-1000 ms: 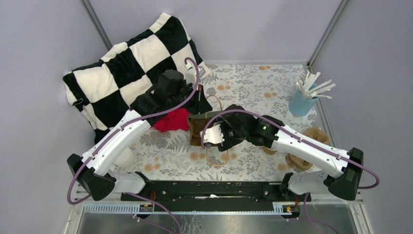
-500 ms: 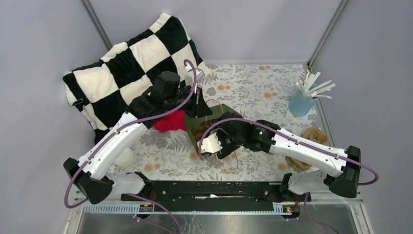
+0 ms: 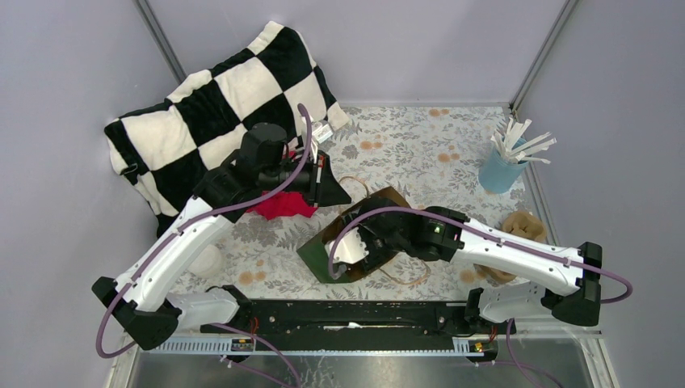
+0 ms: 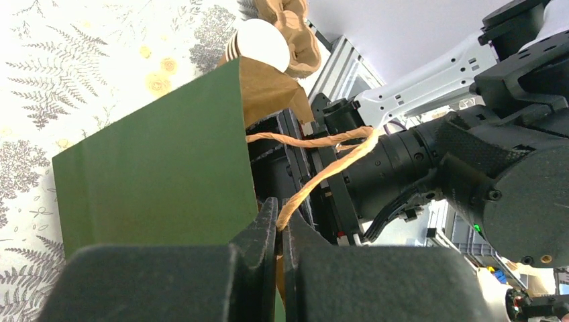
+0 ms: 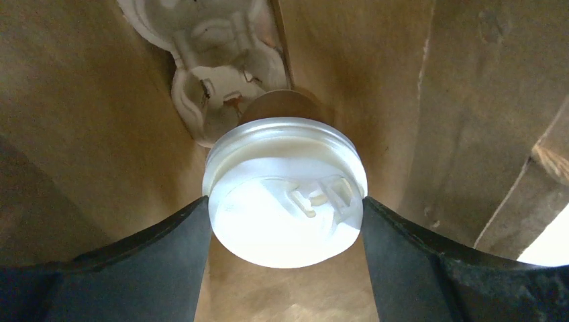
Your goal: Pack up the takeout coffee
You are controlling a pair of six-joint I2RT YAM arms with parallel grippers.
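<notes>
Right wrist view: the cup (image 5: 285,194), white lid toward the lens, is mid-frame inside the bag (image 5: 80,134), clamped at the lid by the right gripper (image 5: 284,209). At lower centre of the left wrist view, the left gripper (image 4: 278,231) pinches the bag's twine handle (image 4: 322,171). In the top view the bag is at centre, over the floral surface (image 3: 420,145).

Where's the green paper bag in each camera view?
Top external: paper bag at centre, between the arms.
Left wrist: paper bag in the left half, its handle pinched by the left gripper.
Right wrist: paper bag, brown inside all around.
Shared landmark: right gripper, inside it holding the coffee cup.
</notes>
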